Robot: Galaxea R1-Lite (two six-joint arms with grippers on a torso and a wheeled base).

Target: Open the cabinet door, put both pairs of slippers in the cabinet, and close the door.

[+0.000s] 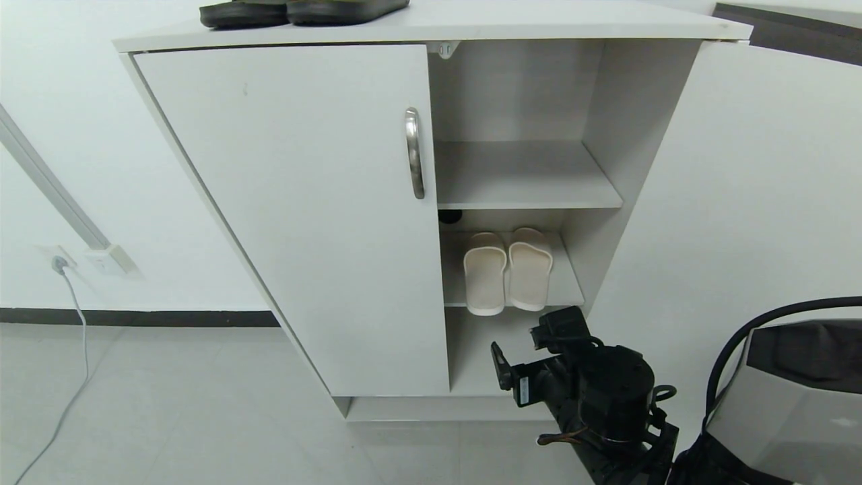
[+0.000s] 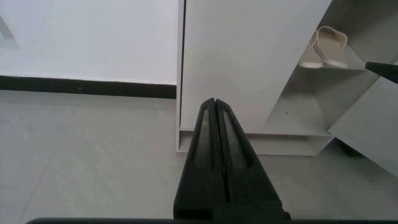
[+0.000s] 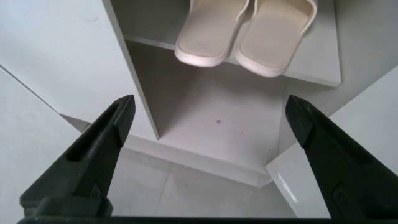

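right gripper [image 1: 528, 350] low in the head view, jaws spread, just before the open cabinet [image 1: 539, 23]; cream slippers [image 1: 506, 269] side by side on the middle shelf [image 1: 567, 283]. dark slippers [image 1: 303, 10] on the cabinet top, cut off by the frame edge. left wrist view: left gripper [image 2: 215, 106] pressed together over the floor [image 2: 81, 155], apart from the cabinet. right wrist view: near ends of the cream slippers overhang the shelf edge.

Black right gripper [image 3: 210, 104], tapered fingers [image 3: 99, 155], black cable [image 1: 835, 301]

Dark slippers [image 1: 337, 9] atop cabinet [image 1: 539, 27], partly beyond upper edge.
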